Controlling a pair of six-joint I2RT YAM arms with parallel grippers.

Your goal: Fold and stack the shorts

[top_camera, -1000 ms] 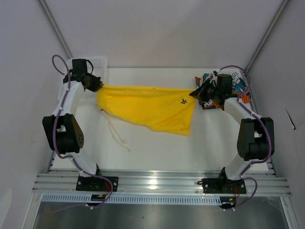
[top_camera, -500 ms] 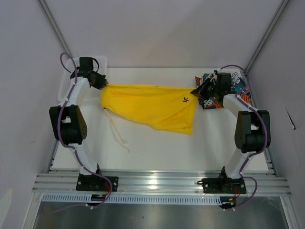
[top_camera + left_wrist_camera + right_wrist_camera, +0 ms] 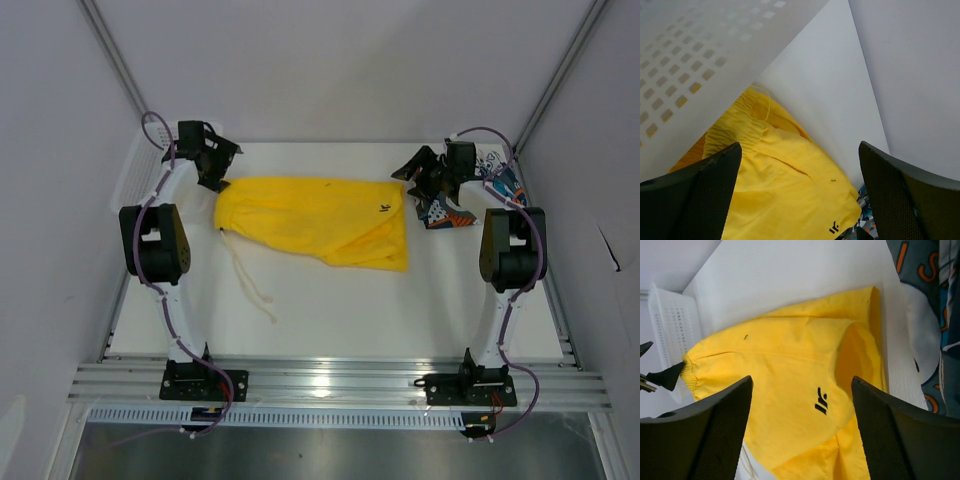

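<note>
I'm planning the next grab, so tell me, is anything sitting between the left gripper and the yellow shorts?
Nothing visible. The left gripper hangs open just past the waistband end of the yellow shorts, with bare cloth straight ahead in its wrist view. The white basket stands to the side, not in between.

The white table (image 3: 330, 320) carries 2 pairs of shorts. The yellow shorts (image 3: 310, 215) lie spread flat across its far middle, waistband to the left, with their white drawstring (image 3: 250, 285) trailing toward the near side. The printed shorts (image 3: 455, 212) sit folded at the far right, just beside the yellow pair. A white mesh basket (image 3: 135, 170) stands at the far left corner.
</note>
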